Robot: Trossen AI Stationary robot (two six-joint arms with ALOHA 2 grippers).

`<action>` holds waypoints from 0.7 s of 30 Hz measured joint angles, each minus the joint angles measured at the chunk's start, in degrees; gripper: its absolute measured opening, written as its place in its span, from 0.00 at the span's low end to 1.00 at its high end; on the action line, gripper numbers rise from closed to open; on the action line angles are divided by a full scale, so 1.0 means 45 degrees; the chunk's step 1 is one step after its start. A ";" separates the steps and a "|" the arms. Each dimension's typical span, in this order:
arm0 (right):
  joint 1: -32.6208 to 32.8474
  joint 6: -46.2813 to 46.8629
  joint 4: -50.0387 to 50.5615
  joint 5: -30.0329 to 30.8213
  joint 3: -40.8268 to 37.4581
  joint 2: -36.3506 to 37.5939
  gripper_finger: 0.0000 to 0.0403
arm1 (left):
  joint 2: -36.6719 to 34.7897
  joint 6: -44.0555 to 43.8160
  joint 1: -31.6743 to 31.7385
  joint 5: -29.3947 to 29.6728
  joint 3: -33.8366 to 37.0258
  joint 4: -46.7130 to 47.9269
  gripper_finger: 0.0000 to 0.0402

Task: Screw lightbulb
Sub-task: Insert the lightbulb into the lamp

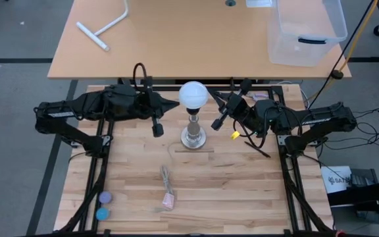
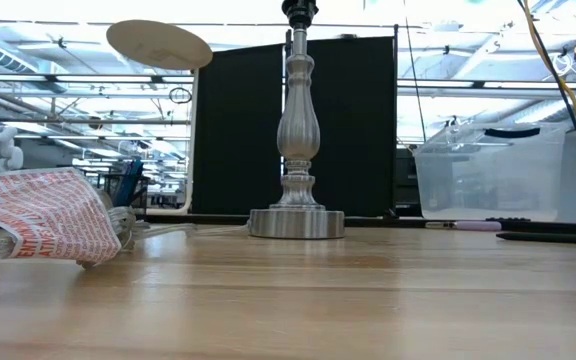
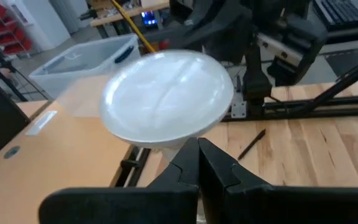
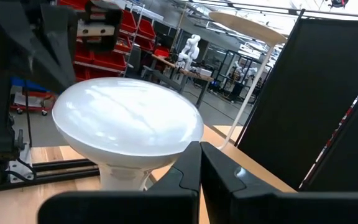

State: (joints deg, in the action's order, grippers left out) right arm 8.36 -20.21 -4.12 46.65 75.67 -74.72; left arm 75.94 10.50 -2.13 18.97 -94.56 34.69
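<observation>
Both tools (image 1: 174, 103) (image 1: 217, 100) closed, mid-table.

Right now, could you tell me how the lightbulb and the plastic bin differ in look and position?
The lightbulb is round, white and frosted; the plastic bin is boxy and see-through. The lightbulb sits on top of the metal lamp post between both arms' shut fingers; the plastic bin stands alone on the far table, away from the arms. The lightbulb is the smaller of the two. Both are pale.
</observation>
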 joint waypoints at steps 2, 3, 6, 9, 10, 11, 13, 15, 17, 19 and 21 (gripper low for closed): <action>0.0009 0.0000 0.0009 -0.0004 -0.0002 0.0000 0.00 | -0.0152 0.0032 0.0090 0.0010 0.0000 -0.0018 0.00; 0.0026 0.0000 0.0011 -0.0018 0.0001 0.0000 0.00 | -0.0164 0.0036 0.0134 0.0012 0.0000 -0.0020 0.00; 0.0082 0.0000 0.0012 -0.0022 -0.0002 0.0000 0.00 | -0.0180 0.0059 0.0345 0.0004 0.0000 0.0001 0.00; 0.0097 0.0000 0.0015 -0.0029 -0.0002 0.0005 0.00 | -0.0161 0.0058 0.0500 -0.0244 0.0000 0.0108 0.00; 0.0097 0.0000 0.0019 -0.0034 -0.0002 0.0005 0.00 | -0.0161 0.0075 0.0513 -0.0280 0.0000 0.0103 0.00; 0.0097 0.0000 0.0025 -0.0034 -0.0002 0.0005 0.00 | -0.0161 0.0100 0.0520 -0.0294 0.0000 0.0086 0.00; 0.0097 0.0000 0.0052 -0.0030 -0.0001 0.0005 0.00 | -0.0296 0.0124 0.0520 -0.0329 0.0006 0.0087 0.00; 0.0097 0.0000 0.0099 -0.0034 -0.0001 0.0005 0.00 | -0.0595 0.0218 0.0515 -0.0347 0.0010 0.0099 0.00; 0.0097 0.0000 0.0203 -0.0022 -0.0002 0.0005 0.00 | -0.1013 0.0277 0.0515 -0.0367 0.0007 0.0088 0.00; 0.0097 0.0000 0.0242 0.0018 -0.0002 0.0005 0.00 | -0.1440 0.0375 0.0516 -0.0440 0.0039 0.0030 0.00; 0.0097 0.0000 0.0256 0.0034 -0.0002 0.0005 0.00 | -0.1952 0.0433 0.0520 -0.0445 0.0403 -0.0163 0.00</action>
State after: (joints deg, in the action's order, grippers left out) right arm 8.80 -20.21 -2.97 46.81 75.66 -74.70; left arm 67.16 12.45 0.21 16.97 -92.75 33.96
